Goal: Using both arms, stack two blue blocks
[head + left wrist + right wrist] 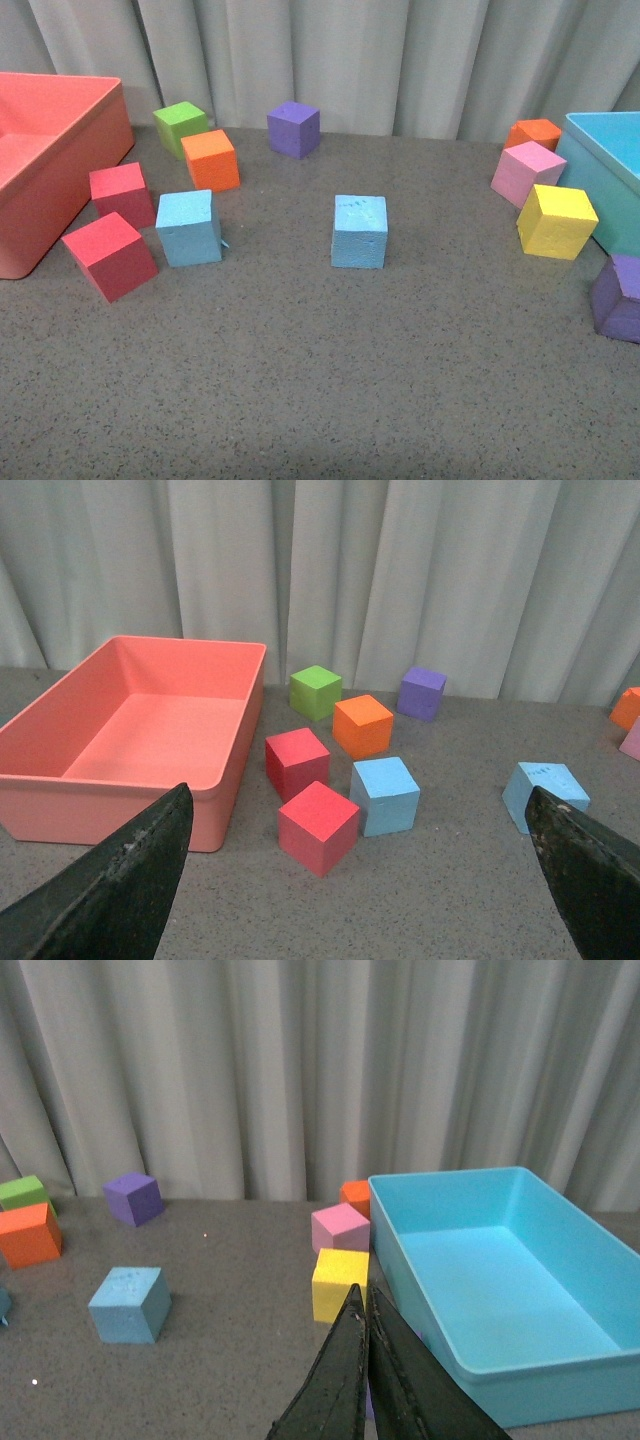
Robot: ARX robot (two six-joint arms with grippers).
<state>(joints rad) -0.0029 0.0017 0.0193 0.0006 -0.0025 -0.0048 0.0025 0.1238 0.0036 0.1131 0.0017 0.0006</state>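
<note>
Two sky-blue blocks sit apart on the grey table. One blue block [189, 227] lies left of centre, by the red cubes; it shows in the left wrist view [385, 795]. The other blue block [359, 231] lies near the middle; it shows in the left wrist view [545, 793] and the right wrist view [129, 1304]. Neither arm appears in the front view. My left gripper [360, 880] is open and empty, its fingers [110, 880] wide apart, short of the blocks. My right gripper [362, 1305] is shut on nothing, near the yellow cube [339, 1283].
A coral bin [45, 160] stands at the left, a turquoise bin [610, 165] at the right. Two red cubes [110, 255], an orange cube [211, 159], a green cube [180, 125] and a purple cube [293, 128] lie left and back. Pink [527, 172], orange, yellow [556, 221] and purple [620, 297] cubes lie right.
</note>
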